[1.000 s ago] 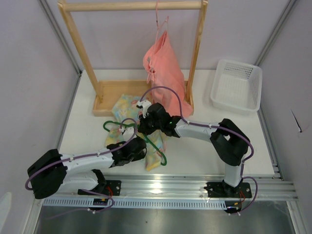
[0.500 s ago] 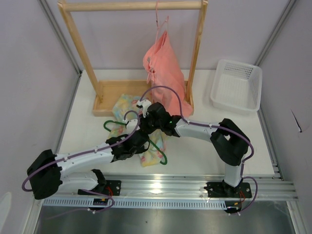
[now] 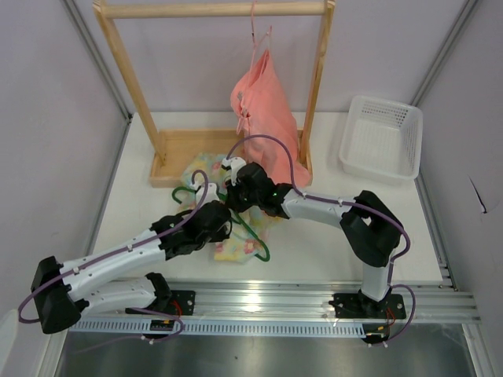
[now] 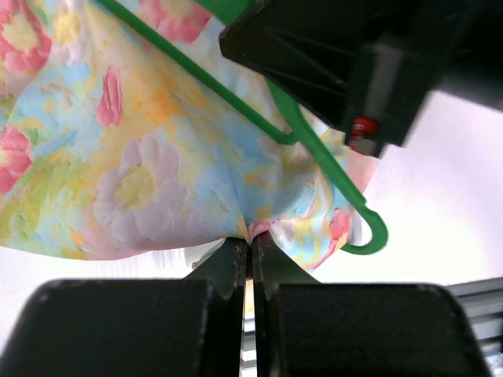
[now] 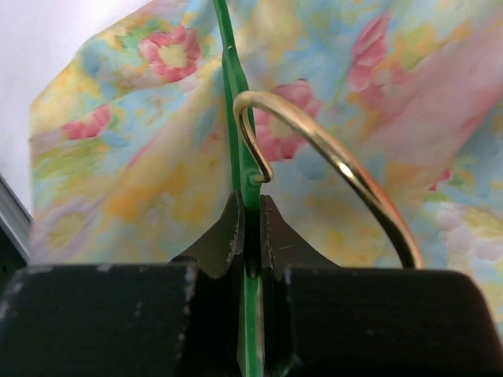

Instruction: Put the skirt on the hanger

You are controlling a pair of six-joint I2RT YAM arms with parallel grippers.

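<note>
Left wrist, jaws pinching skirt (image 4: 141,181), right gripping hanger (image 5: 238,118)

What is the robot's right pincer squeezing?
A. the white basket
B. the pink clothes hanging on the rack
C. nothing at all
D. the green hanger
D: in the right wrist view the right pincer is shut on the thin green bar of the hanger, with the flowery skirt behind it.

Your left arm (image 3: 118,256) reaches diagonally over the worktop (image 3: 322,253), left gripper (image 4: 251,242) clamped closed; your right arm (image 3: 322,208) bends leftward, right gripper (image 5: 251,207) pinched closed beside it.
</note>
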